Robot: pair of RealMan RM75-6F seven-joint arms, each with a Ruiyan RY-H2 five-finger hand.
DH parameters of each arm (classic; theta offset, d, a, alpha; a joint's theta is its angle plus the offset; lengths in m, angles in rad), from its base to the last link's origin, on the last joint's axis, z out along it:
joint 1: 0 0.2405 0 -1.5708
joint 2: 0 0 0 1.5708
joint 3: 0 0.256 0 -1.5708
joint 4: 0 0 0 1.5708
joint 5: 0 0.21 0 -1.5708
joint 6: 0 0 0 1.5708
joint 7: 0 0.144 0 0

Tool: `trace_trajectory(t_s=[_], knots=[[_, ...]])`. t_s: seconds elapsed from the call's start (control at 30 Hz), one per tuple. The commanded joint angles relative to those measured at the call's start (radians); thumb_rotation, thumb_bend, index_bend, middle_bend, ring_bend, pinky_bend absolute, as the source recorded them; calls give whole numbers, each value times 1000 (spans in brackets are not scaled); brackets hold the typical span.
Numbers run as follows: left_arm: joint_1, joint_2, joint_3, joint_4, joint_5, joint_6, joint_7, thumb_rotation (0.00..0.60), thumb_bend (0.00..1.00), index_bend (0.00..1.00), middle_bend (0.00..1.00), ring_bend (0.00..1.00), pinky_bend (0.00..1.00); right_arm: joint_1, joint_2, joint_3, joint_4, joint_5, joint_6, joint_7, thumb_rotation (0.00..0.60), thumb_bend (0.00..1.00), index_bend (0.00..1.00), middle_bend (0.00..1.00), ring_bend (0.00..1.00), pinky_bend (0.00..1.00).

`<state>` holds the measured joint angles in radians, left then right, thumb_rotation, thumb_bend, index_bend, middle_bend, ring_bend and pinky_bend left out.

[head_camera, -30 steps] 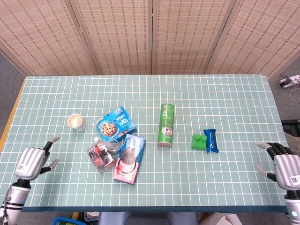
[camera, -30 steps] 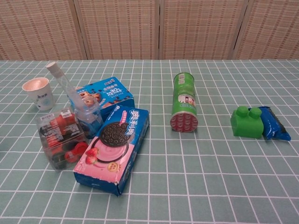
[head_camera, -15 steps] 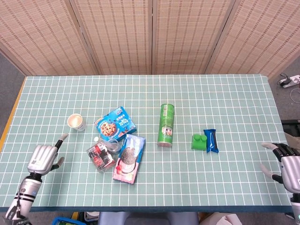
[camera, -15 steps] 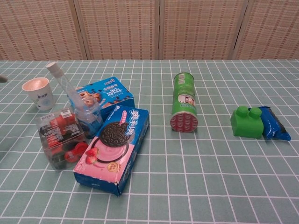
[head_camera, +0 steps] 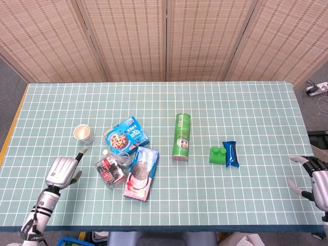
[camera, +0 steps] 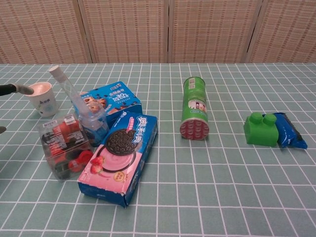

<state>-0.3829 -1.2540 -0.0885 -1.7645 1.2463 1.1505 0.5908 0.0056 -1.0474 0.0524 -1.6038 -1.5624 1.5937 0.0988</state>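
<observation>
My left hand [head_camera: 62, 171] hovers open over the table's near left part, fingers apart, holding nothing. It is just left of a clear box of red and black items [head_camera: 109, 170] and below a white paper cup [head_camera: 83, 134]. In the chest view two fingertips show at the left edge, one beside the cup [camera: 42, 98]. My right hand [head_camera: 316, 179] is open at the table's near right edge, empty, well right of the green block [head_camera: 217, 155] and blue packet [head_camera: 230, 153].
A blue cookie box [head_camera: 126, 135], a clear bottle [camera: 81, 113] and a pink-and-blue Oreo box [head_camera: 141, 172] lie clustered left of centre. A green chip can [head_camera: 181, 137] lies on its side mid-table. Wicker screens stand behind the table.
My left hand has moved right across the near left of the table toward the clear box; its fingertips now show in the chest view. My right hand has drifted slightly upward.
</observation>
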Motion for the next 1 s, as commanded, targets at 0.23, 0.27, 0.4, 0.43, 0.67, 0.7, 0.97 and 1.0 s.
trace_trajectory(t_s=[0.23, 0.27, 0.4, 0.43, 0.67, 0.7, 0.97, 1.0], knots=[[-39, 4, 8, -99, -16, 12, 112, 600, 398, 71, 972, 1000, 1000, 2, 7, 1, 4, 1, -7, 21, 600, 165, 296, 355, 288, 374], [-42, 4, 8, -107, -18, 13, 123, 600, 398, 71, 972, 1000, 1000, 2, 8, 1, 5, 1, -8, 22, 600, 165, 296, 355, 288, 374], [-55, 2, 13, -141, -29, 17, 162, 600, 398, 72, 972, 1000, 1000, 1, 10, 0, 5, -3, -6, 31, 600, 165, 296, 355, 288, 374], [-59, 1, 15, -149, -33, 17, 172, 600, 398, 72, 972, 1000, 1000, 1, 11, 0, 5, -4, -5, 34, 600, 165, 296, 355, 288, 374], [-81, -7, 23, -185, -54, 25, 227, 600, 398, 72, 972, 1000, 1000, -3, 16, -1, 7, -8, 2, 47, 600, 165, 296, 355, 288, 374], [-83, -9, 25, -188, -55, 26, 233, 600, 398, 72, 972, 1000, 1000, -3, 16, -1, 8, -9, 3, 49, 600, 165, 296, 355, 288, 374], [-100, -15, 36, -218, -79, 37, 272, 600, 397, 70, 972, 1000, 1000, -3, 20, -3, 9, -14, 1, 62, 600, 165, 296, 355, 288, 374], [-103, -15, 36, -223, -81, 37, 274, 600, 397, 69, 972, 1000, 1000, -3, 20, -3, 9, -14, 1, 63, 600, 165, 296, 355, 288, 374]])
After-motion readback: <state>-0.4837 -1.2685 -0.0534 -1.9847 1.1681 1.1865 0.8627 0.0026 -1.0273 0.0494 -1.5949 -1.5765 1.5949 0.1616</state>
